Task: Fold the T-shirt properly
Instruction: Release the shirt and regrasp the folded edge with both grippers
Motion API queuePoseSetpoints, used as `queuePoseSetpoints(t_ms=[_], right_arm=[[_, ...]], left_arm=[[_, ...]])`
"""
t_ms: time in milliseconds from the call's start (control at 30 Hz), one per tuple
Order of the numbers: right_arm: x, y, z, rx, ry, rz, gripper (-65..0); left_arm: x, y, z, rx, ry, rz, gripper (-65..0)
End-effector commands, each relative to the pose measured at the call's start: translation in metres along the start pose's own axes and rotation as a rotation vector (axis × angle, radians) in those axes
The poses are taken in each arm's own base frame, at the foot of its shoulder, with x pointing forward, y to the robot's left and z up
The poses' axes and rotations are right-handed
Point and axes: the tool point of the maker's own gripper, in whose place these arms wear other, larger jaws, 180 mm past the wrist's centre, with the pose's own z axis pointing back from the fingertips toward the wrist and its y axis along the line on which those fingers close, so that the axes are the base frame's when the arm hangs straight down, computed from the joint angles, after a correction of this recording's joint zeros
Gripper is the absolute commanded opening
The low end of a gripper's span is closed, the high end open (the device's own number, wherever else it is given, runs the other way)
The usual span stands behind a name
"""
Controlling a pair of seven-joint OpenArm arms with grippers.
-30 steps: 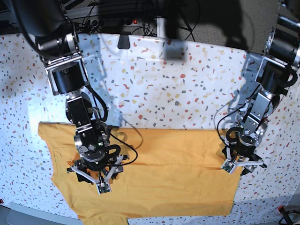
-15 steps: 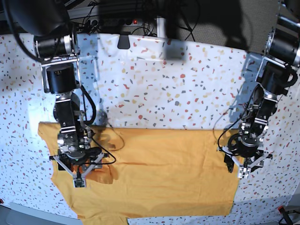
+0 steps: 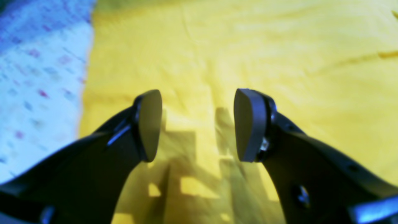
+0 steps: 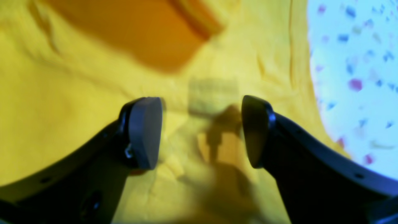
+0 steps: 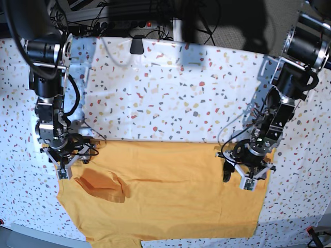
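matt, softly creased cloth t-shirt (image 5: 170, 191); smooth speckled terrazzo-print table (image 5: 170, 98) covering; dark, smooth plastic-looking left claw (image 3: 197, 124) with matt grey pads (image 3: 247, 124).

T-shirt (image 5: 176, 191) flat on terrazzo tbl (image 5: 170, 93)

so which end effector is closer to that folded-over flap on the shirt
Right. The right end effector hangs just beside the flap, over the shirt's sleeve end. The left end effector is at the opposite end of the shirt.
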Motion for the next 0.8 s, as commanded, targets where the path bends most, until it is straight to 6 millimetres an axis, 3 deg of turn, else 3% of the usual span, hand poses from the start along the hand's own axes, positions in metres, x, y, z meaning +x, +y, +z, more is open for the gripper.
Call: queuePoseSetpoints(t_ms=[0, 100, 400, 600, 767], right_arm=[[0.019, -0.011, -0.001, -0.015, -0.028, 0.017, -27.0], [0.006, -0.010, -0.002, -0.011, 0.010, 0.015, -26.9], [0.003, -0.008, -0.002, 0.000, 0.014, -0.015, -27.0], [-0.012, -0.004, -0.001, 0.019, 0.098, -0.033, -27.0], [-0.013, -0.005, 0.004, 0.021, 0.140, -0.048, -27.0]], left_arm=[[0.021, 0.002, -0.003, -0.004, -0.045, 0.000, -29.3], [0.006, -0.008, -0.002, -0.032, 0.004, 0.009, -29.3], [-0.021, -0.016, 0.007, -0.044, 0.033, 0.022, -29.3], [-0.042, -0.024, 0.015, -0.067, 0.076, 0.032, -29.4], [-0.056, -0.031, 0.016, -0.110, 0.164, 0.028, -29.4]])
